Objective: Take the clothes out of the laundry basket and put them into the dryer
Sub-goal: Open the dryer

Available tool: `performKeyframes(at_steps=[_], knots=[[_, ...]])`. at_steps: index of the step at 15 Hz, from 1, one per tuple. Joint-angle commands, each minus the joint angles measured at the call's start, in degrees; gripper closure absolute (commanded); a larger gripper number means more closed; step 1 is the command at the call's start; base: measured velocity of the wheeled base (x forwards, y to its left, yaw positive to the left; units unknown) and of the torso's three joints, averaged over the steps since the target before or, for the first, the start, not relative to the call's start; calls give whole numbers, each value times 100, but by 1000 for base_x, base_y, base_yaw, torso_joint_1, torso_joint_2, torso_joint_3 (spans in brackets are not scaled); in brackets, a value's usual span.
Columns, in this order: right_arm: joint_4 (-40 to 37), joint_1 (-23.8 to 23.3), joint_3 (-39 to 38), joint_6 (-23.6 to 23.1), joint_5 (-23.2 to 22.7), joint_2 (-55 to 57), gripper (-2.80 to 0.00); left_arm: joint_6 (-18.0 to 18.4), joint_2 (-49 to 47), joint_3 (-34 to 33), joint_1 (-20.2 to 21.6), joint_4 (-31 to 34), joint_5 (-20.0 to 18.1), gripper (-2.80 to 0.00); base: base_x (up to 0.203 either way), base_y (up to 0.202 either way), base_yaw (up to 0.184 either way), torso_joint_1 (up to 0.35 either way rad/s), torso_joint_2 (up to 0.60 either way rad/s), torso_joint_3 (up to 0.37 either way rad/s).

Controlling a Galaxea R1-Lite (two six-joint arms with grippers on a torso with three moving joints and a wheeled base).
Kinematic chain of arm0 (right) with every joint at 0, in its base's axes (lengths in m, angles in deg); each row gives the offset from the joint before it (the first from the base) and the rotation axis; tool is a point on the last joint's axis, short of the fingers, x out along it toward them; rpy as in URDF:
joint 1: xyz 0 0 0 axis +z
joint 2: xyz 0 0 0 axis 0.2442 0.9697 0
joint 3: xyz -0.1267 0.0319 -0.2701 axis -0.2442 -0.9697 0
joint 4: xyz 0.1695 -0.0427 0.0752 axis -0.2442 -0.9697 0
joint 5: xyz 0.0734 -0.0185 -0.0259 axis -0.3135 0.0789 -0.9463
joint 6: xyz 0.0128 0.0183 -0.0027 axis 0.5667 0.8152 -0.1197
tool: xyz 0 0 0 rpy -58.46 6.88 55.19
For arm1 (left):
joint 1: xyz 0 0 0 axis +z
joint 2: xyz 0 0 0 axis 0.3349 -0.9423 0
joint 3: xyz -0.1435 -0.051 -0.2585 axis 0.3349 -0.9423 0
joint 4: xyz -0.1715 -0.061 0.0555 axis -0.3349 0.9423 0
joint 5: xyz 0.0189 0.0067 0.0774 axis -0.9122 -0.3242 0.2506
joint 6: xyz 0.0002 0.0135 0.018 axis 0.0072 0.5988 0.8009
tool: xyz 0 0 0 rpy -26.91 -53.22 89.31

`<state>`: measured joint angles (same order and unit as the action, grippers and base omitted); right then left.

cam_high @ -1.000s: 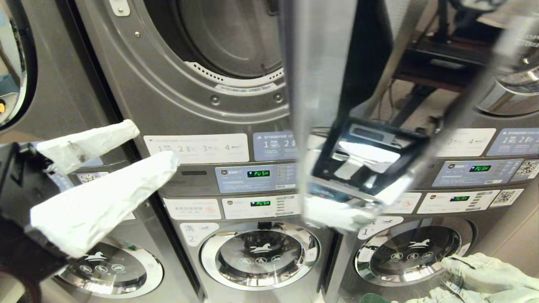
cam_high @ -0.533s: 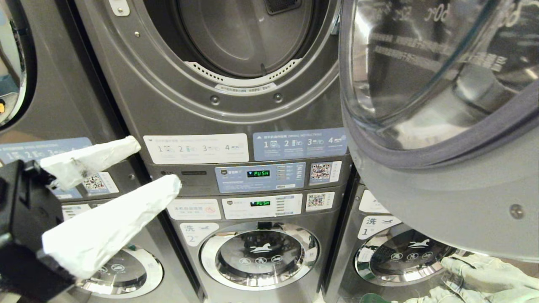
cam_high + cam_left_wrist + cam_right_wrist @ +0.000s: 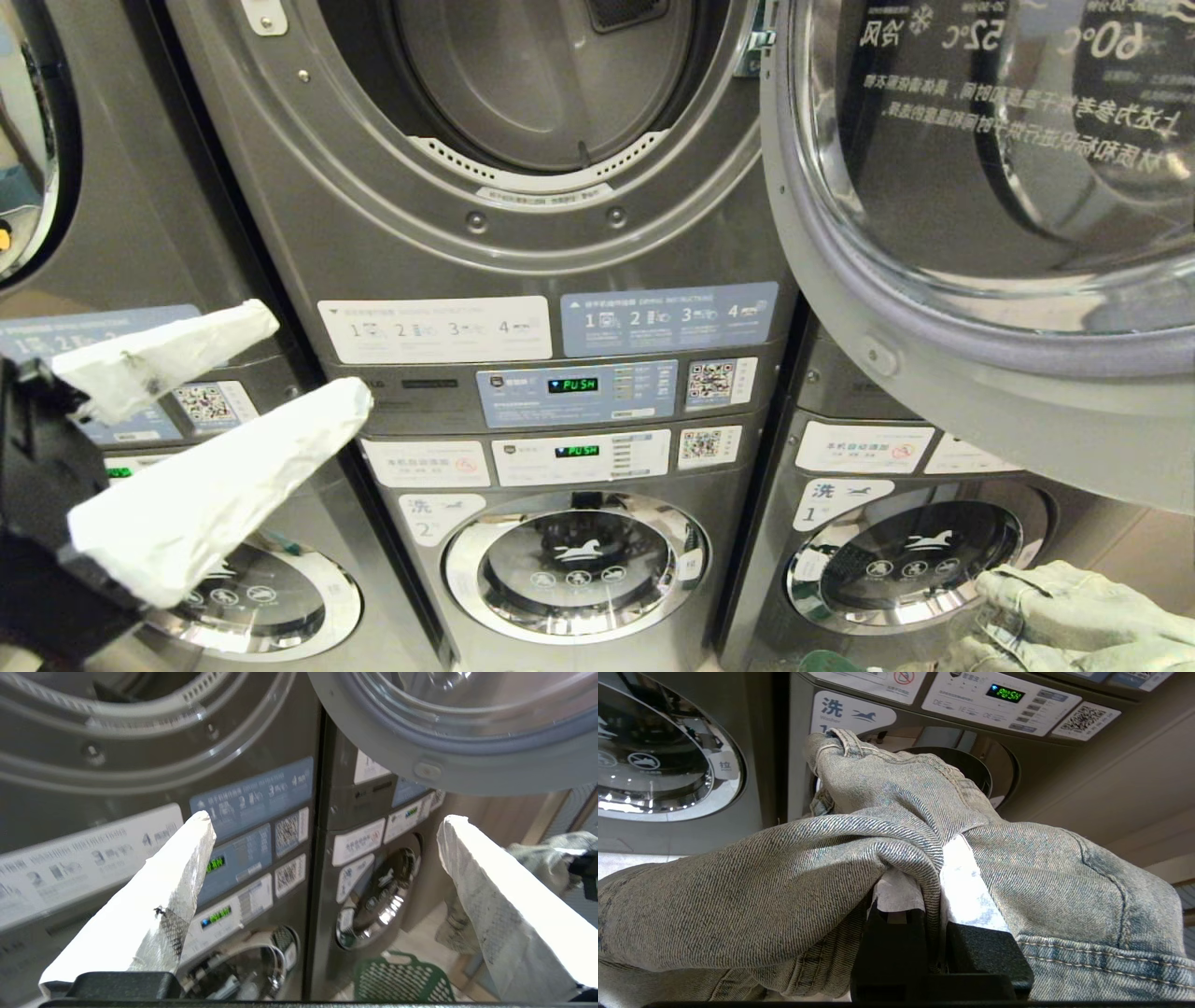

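Dryer [image 3: 523, 93] door [image 3: 980, 233] hangs open above stacked washers [image 3: 574, 565]; left claw [image 3: 313, 364] gapes empty, right claw [image 3: 931, 877] pinches jeans [image 3: 784, 882].

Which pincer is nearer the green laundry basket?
Right. The right pincer, shut on the denim garment, sits low beside the green laundry basket; the left pincer is open, higher, at the panels.
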<state>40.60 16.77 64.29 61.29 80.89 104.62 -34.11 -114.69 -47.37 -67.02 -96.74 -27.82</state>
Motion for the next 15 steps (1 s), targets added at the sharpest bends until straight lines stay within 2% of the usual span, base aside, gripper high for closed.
performKeyframes(at_steps=[1,4,6,7,9,11,13,15], knots=[[42,24,8,-66,-73,8,0,103,-86,213,-4,-27,12,-280,0,0,0,0,0,0],[-170,67,622,-438,-1081,70,0,310,-530,1372,-3,103,99,-280,0,0,0,0,0,0],[-491,70,1323,-360,-1345,529,0,342,-970,2237,3,480,424,-280,0,0,0,0,0,0],[-546,71,1686,-220,-1398,903,0,350,-1124,2407,10,603,677,-280,0,0,0,0,0,0],[-580,82,2441,-21,-1451,1636,0,350,-992,2060,29,709,1085,-280,0,0,0,0,0,0],[-321,147,3064,24,-1472,2221,0,302,-331,1213,67,973,1394,-280,0,0,0,0,0,0],[9,473,3308,-3,-1430,2451,0,262,515,685,109,1399,1526,-280,0,0,0,0,0,0],[21,601,3156,-84,-1413,2393,0,239,1210,416,274,2042,1581,-280,0,0,0,3,-14,-1]])
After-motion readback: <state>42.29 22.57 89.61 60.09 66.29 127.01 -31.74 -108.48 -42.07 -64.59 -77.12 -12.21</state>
